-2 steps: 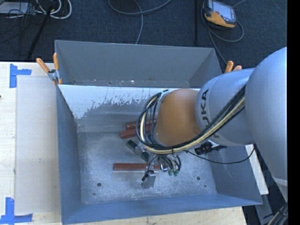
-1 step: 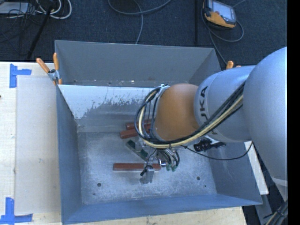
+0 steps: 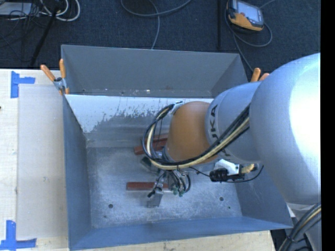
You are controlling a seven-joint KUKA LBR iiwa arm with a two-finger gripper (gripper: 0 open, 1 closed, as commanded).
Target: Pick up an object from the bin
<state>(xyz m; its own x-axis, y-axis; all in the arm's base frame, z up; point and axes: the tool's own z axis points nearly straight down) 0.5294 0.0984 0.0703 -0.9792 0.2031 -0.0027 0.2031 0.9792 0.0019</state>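
My gripper [image 3: 155,194] reaches down to the bin floor just below the orange cover, left of the bin's middle. A flat reddish-brown bar [image 3: 139,185] lies on the floor with its right end at the gripper; whether the gripper touches it I cannot tell. A second brown piece [image 3: 140,150] lies farther back, near the foot of the back wall, partly hidden behind the cables.
The arm with its orange cover and looped cables hangs over the middle and right of the bin and hides the floor beneath. The bin's sloped walls rise on all sides.
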